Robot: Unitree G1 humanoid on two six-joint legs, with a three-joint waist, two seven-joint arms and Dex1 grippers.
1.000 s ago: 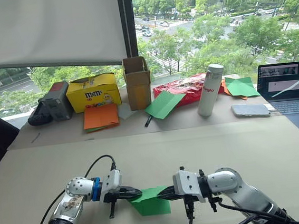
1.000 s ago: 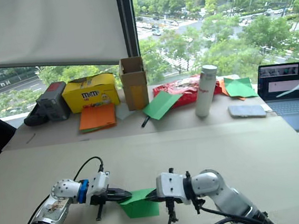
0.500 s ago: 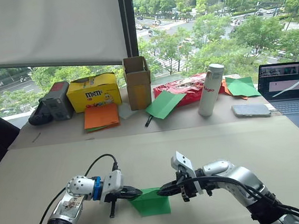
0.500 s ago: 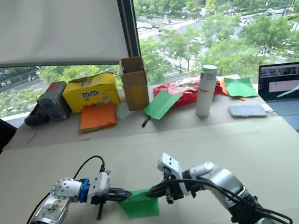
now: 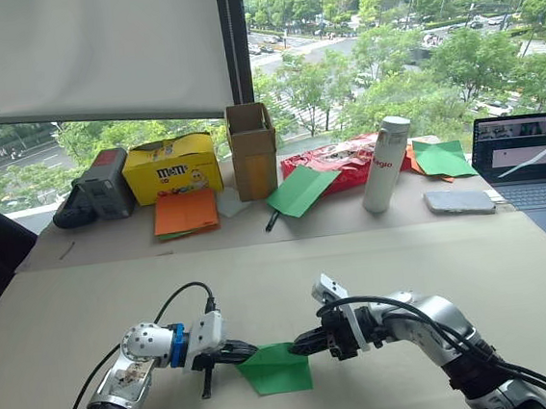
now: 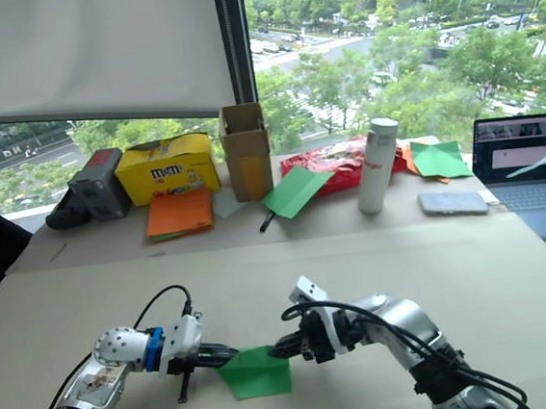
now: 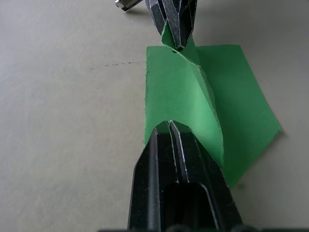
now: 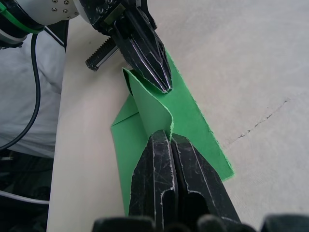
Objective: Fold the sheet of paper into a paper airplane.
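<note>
The sheet of paper (image 5: 275,373), bright green and partly folded, lies on the tan table near its front edge. A raised ridge runs across the paper between my two grippers. My left gripper (image 5: 252,353) is shut on the ridge's left end; in the left wrist view its black fingers (image 7: 164,145) pinch the paper (image 7: 231,96). My right gripper (image 5: 299,347) is shut on the ridge's right end, tip to tip with the left one. In the right wrist view its fingertips (image 8: 161,140) clamp the fold, and the rest of the paper (image 8: 193,111) lies flat below. No paper airplane shape shows.
Along the window ledge stand a grey device (image 5: 102,185), a yellow box (image 5: 170,166), orange sheets (image 5: 185,213), a cardboard box (image 5: 251,149), a spare green sheet (image 5: 301,190), a red bag (image 5: 336,160) and a white bottle (image 5: 384,165). A laptop (image 5: 525,156) sits far right.
My right wrist has rolled over and its forearm has swung to the right, still pinching the paper. The paper's top layer has lifted into a ridge. My left gripper has stayed put.
</note>
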